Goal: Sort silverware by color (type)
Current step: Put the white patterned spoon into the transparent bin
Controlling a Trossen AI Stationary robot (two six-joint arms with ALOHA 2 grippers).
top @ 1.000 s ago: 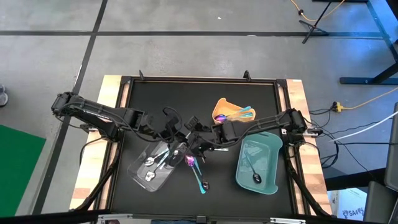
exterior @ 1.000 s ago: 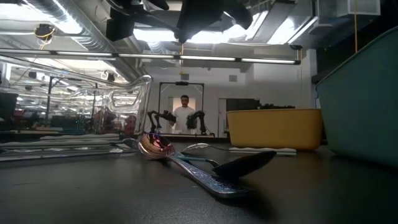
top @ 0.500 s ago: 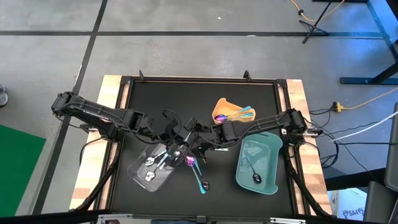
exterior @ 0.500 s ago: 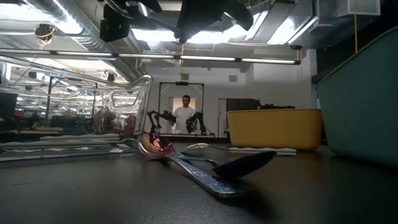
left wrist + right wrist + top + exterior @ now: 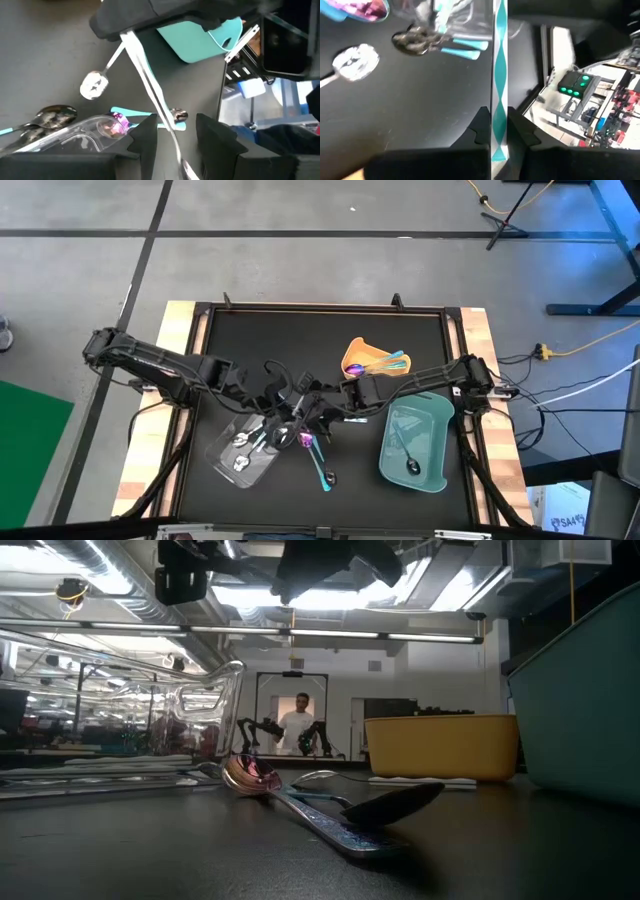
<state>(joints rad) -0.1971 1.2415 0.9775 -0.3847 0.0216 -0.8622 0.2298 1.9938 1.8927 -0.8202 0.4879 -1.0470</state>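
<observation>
Your right gripper (image 5: 498,131) has its fingers pressed tight on a teal-handled utensil (image 5: 499,75), whose handle runs straight out between them. Your left gripper (image 5: 175,135) stands spread, and a thin silver handle (image 5: 150,85) passes between its fingers without either clearly touching it, so you cannot tell from these views whether it is held. From above, both grippers meet near the middle of the black worktop (image 5: 300,340), the left gripper (image 5: 283,418) reaching in from 9 o'clock and the right gripper (image 5: 312,412) from 3 o'clock. Just at 6 o'clock of them an iridescent purple spoon (image 5: 305,439) lies on the worktop, with a teal-handled dark spoon (image 5: 323,472) beyond it toward 5 o'clock. At 7 o'clock sits the clear tray (image 5: 226,470), with silver spoons (image 5: 242,442) lying in it. Out at 3 o'clock the teal tray (image 5: 438,420) holds one dark spoon (image 5: 406,458), and at 1 o'clock the yellow tray (image 5: 358,348) holds coloured utensils (image 5: 385,364). In the low view, the purple spoon's bowl (image 5: 250,774) and a dark spoon bowl (image 5: 395,804) rest on the worktop, and a person (image 5: 301,724) stands far off in the room beyond.
</observation>
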